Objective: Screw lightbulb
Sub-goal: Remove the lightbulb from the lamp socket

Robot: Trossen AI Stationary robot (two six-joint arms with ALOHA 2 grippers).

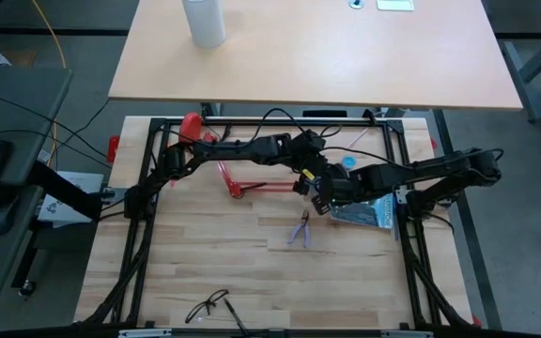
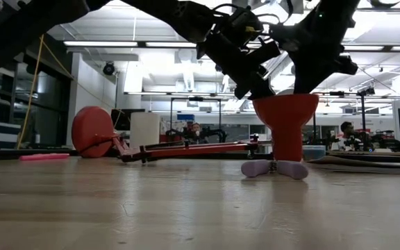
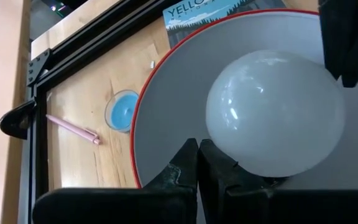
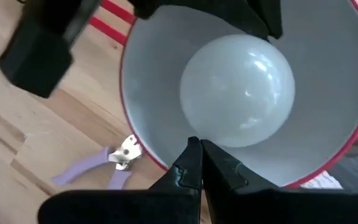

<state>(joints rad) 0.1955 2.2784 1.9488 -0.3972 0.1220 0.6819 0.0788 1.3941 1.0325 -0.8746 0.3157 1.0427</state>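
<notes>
High view: both arms are meeting over the middle of the wooden table [image 1: 205, 272]; the left gripper [image 1: 319, 199] and the right gripper [image 1: 338, 192] are crowding together, hiding what lies under them; purple pliers [image 1: 301, 230] are lying just in front of them, and a blue booklet [image 1: 369, 214] is lying beside the right arm.
Low view: the red lamp shade [image 2: 285, 125] is standing mouth up, with both grippers reaching down to its rim.
Left wrist view: the lightbulb [image 3: 275, 112] is sitting inside the white-lined shade [image 3: 166, 124]; the left gripper [image 3: 198, 163] is clenched, grasping nothing.
Right wrist view: the lightbulb [image 4: 237, 90] is sitting deep in the shade; the right gripper [image 4: 195, 163] is also clenched, empty, at the rim.
</notes>
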